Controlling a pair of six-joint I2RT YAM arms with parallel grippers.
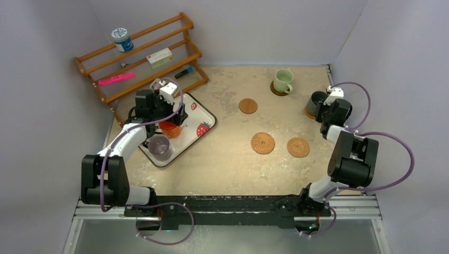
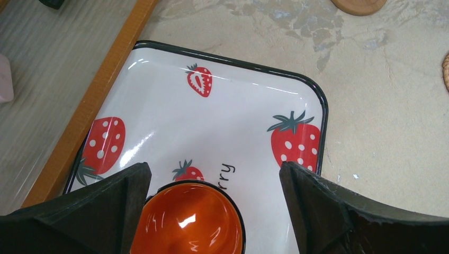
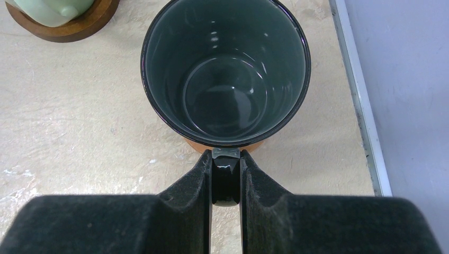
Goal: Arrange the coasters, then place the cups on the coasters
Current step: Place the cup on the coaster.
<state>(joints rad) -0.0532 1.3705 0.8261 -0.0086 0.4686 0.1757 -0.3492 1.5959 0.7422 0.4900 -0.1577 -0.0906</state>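
Note:
My right gripper point(image 3: 226, 174) is shut on the handle of the dark grey-green cup point(image 3: 225, 69), which stands on a brown coaster point(image 3: 197, 144) at the far right point(image 1: 317, 101). The pale green cup point(image 1: 283, 80) sits on another coaster point(image 1: 276, 90) at the back. Three coasters lie bare mid-table: a plain one point(image 1: 247, 106) and two wicker ones. My left gripper point(image 2: 214, 169) hangs open over the orange cup point(image 2: 188, 222), which stands on the strawberry tray point(image 2: 312, 87) nearer the left finger. The purple-grey cup point(image 1: 159, 147) stands on the tray's near end.
A wooden rack point(image 1: 143, 58) stands at the back left and holds a blue-and-white jar point(image 1: 122, 39), a small box point(image 1: 159, 57) and a pink item point(image 1: 116, 79). Walls close in the left, back and right. A metal strip point(image 3: 360, 106) edges the table just right of the dark cup.

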